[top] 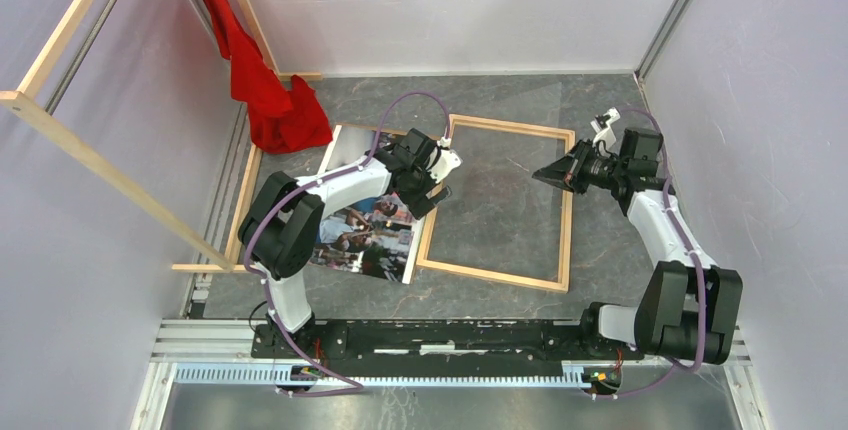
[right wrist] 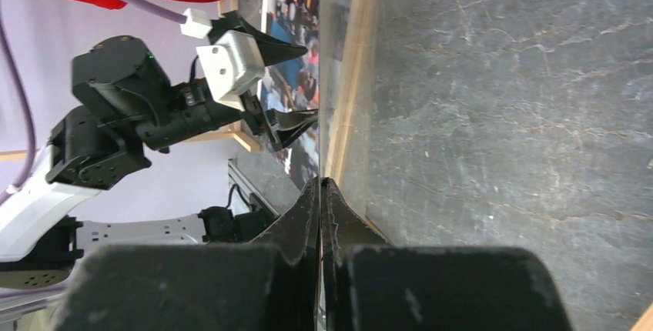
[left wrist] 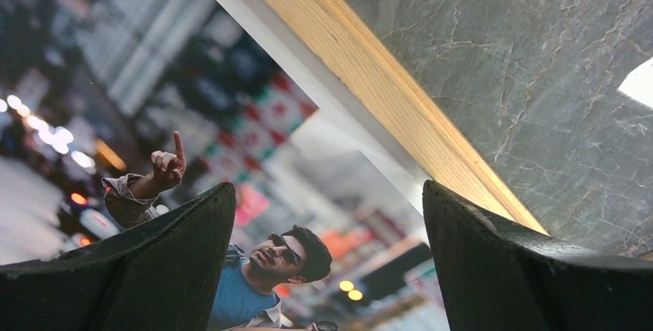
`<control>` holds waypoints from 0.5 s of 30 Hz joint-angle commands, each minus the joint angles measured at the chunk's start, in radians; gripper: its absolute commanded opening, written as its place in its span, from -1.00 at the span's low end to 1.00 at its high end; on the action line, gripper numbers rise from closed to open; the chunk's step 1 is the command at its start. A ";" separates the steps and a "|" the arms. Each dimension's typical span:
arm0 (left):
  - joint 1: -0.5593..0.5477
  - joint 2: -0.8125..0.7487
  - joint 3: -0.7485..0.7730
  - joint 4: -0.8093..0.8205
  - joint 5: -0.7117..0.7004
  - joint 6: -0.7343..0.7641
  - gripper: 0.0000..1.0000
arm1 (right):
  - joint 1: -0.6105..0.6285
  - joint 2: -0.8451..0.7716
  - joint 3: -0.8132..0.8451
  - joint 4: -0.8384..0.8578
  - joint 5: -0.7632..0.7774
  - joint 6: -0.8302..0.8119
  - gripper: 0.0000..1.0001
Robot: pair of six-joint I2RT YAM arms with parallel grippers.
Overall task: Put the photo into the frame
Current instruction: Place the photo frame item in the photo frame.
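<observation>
The photo (top: 365, 240) lies face up on the grey table, left of the light-wood frame (top: 495, 276). Its right edge meets the frame's left rail. My left gripper (top: 440, 182) hangs open just above that edge. In the left wrist view one finger is over the photo (left wrist: 254, 115) and the other over the rail of the frame (left wrist: 370, 69), with nothing between them (left wrist: 329, 192). My right gripper (top: 540, 175) is over the frame's right half. Its fingers (right wrist: 319, 183) are pressed together on a thin clear sheet seen edge-on, which runs toward the left gripper (right wrist: 296, 85).
A red cloth (top: 270, 90) hangs at the back left over long wooden rails (top: 90, 160). Pale walls close in on the left, back and right. Grey tabletop (top: 500, 190) shows inside the frame.
</observation>
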 commanded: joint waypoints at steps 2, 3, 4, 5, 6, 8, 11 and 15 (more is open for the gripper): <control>0.035 -0.027 0.034 0.009 0.079 -0.035 0.93 | 0.006 -0.056 0.022 0.080 -0.043 0.081 -1.00; 0.047 -0.030 0.040 0.005 0.093 -0.040 0.92 | 0.008 -0.060 0.022 0.084 -0.045 0.087 -1.00; 0.057 -0.032 0.041 0.003 0.110 -0.042 0.92 | 0.008 -0.064 0.021 0.092 -0.048 0.095 -1.00; 0.066 -0.033 0.044 0.001 0.112 -0.042 0.92 | 0.008 -0.066 0.020 0.094 -0.049 0.099 -1.00; 0.071 -0.035 0.044 0.001 0.114 -0.042 0.92 | 0.008 -0.067 0.016 0.097 -0.051 0.106 -1.00; 0.079 -0.039 0.041 0.001 0.118 -0.043 0.91 | 0.010 -0.072 0.002 0.130 -0.061 0.139 -1.00; 0.088 -0.047 0.034 0.001 0.125 -0.046 0.91 | 0.010 -0.080 -0.007 0.166 -0.073 0.175 -1.00; 0.089 -0.049 0.027 0.002 0.124 -0.045 0.91 | 0.011 -0.084 0.009 0.176 -0.077 0.186 -1.00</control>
